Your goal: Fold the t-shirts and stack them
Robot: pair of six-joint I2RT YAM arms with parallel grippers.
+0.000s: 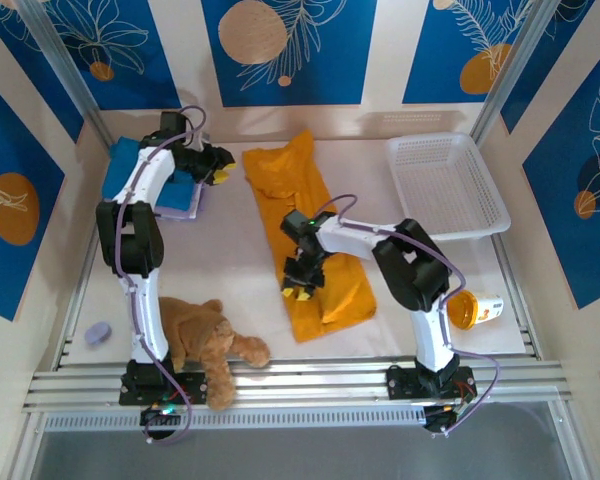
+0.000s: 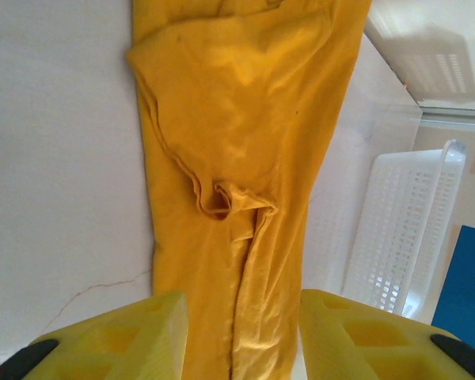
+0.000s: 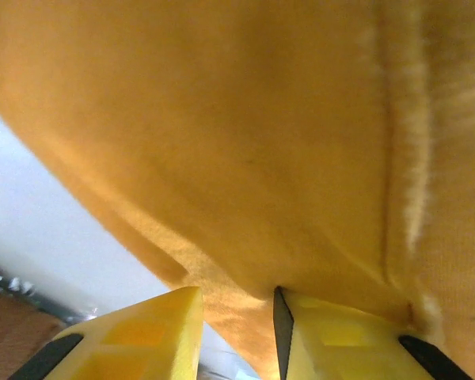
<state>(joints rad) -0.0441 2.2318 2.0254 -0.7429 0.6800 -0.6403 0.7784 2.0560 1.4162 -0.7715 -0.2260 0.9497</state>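
Mustard-orange t-shirt (image 1: pixel 292 190): lies far-to-near.
Right claw (image 1: pixel 300 288): parted, empty, at its near-left edge.
Left claw (image 1: pixel 220 166): parted, empty, beside far end.

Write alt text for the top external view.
A long mustard-orange t-shirt lies lengthwise mid-table, the right gripper at its near left edge. The left gripper is far left, by a folded blue t-shirt; a white basket stands far right, a teddy and an orange cup near the front edge.
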